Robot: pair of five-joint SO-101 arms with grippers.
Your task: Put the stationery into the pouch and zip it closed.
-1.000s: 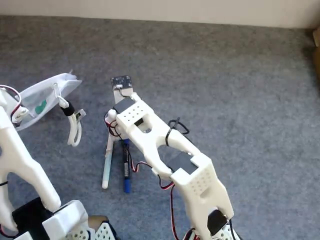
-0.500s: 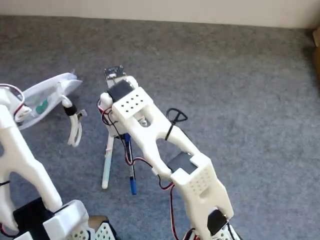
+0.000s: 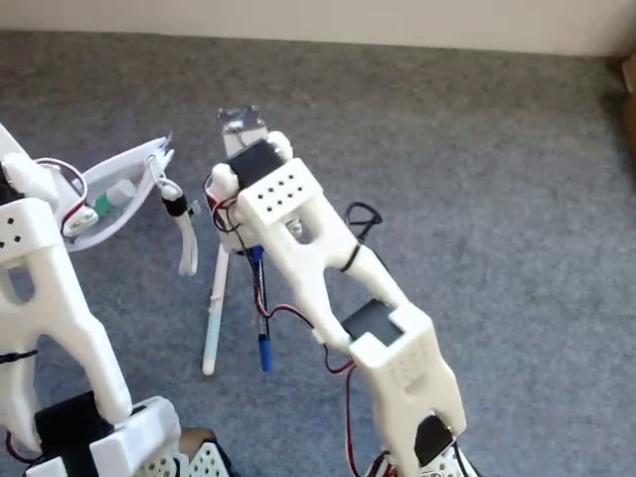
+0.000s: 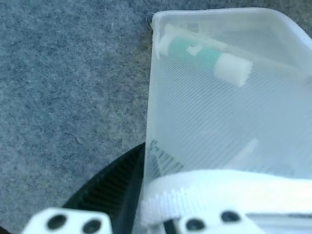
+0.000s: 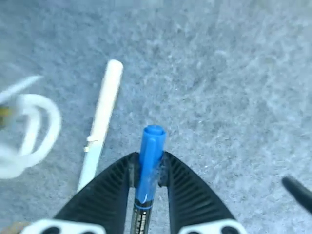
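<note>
Grey, felt-like covering runs across the whole tabletop (image 3: 477, 179), and a pale wall (image 3: 298, 18) closes it off at the far side. 2 white arms stand side by side at the near edge.

On the left side, the left gripper (image 4: 146, 163) is clamped on one edge of the pouch (image 3: 124, 189), a translucent white mesh one. The black finger lies along the outside of the mesh. From above, the pouch looks lifted and tilted, its far corner pointing towards the other arm. 1 piece of stationery is already inside: a green-and-white stick (image 4: 204, 54) lying near the end of the pouch closest to the gripper. I cannot tell how far the zip is open. A white strap (image 3: 185, 248) with a black band hangs in a loop from the pouch's corner.

On the right side, the right gripper (image 5: 148, 158) is closed tightly around a blue pen (image 5: 147, 168), whose capped end sticks out past the fingertips. From above, that pen runs under the right arm with its blue end towards the near edge; I cannot tell whether it touches the tabletop.

Just beside it lies a white pen (image 3: 212, 318), flat on the tabletop between the 2 arms, its far end close to the hanging strap.
</note>
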